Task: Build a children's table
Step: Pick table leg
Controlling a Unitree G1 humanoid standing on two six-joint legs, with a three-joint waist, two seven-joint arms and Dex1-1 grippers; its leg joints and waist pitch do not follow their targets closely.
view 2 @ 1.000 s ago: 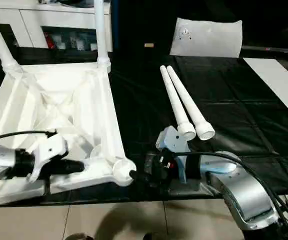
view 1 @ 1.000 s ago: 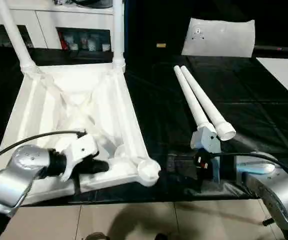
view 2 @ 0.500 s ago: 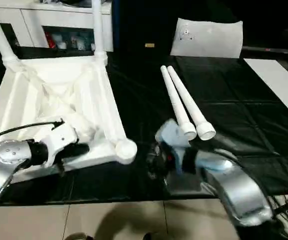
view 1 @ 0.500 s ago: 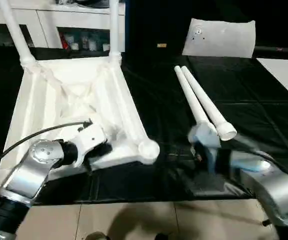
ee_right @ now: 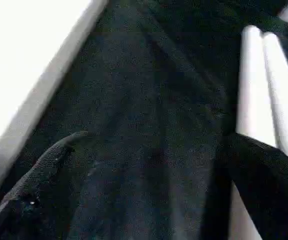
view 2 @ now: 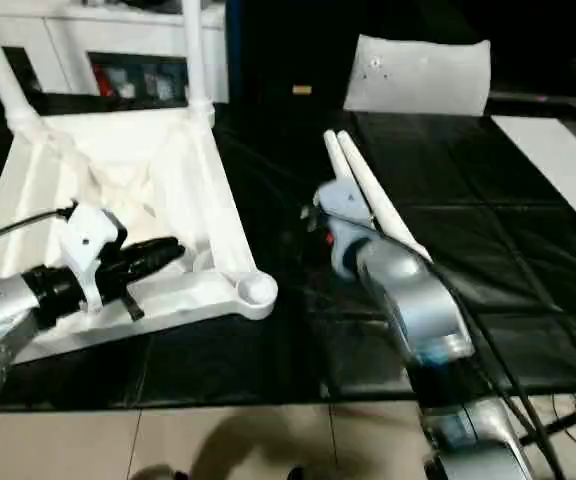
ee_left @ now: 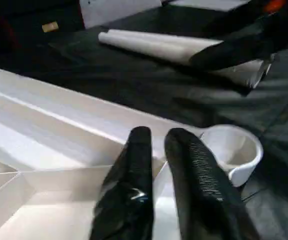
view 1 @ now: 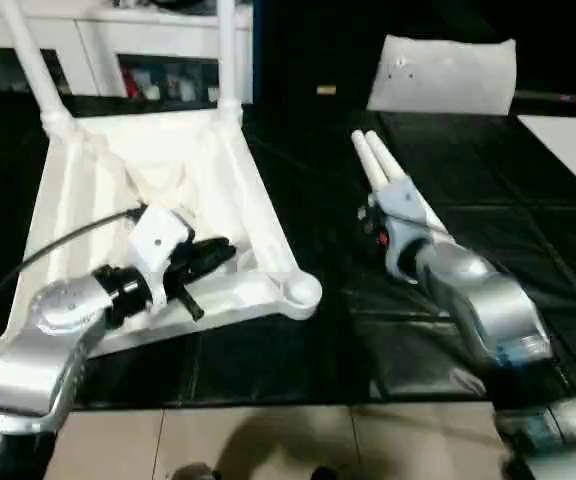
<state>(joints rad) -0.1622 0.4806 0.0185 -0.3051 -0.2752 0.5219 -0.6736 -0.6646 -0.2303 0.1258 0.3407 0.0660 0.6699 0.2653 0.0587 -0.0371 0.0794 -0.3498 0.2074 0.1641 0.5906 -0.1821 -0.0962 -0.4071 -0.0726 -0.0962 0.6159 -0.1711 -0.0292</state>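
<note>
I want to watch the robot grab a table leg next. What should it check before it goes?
1. Two loose legs lie side by side on the black mat: ok.
2. Right gripper is open wide, one finger over a leg: ok.
3. Near corner socket of the table top is empty: ok.
4. Two legs already stand in the far sockets: ok.
5. Left gripper hovers over the ribbed underside, holding nothing: ok.
6. Whether the right gripper touches a leg: cannot tell.
</note>
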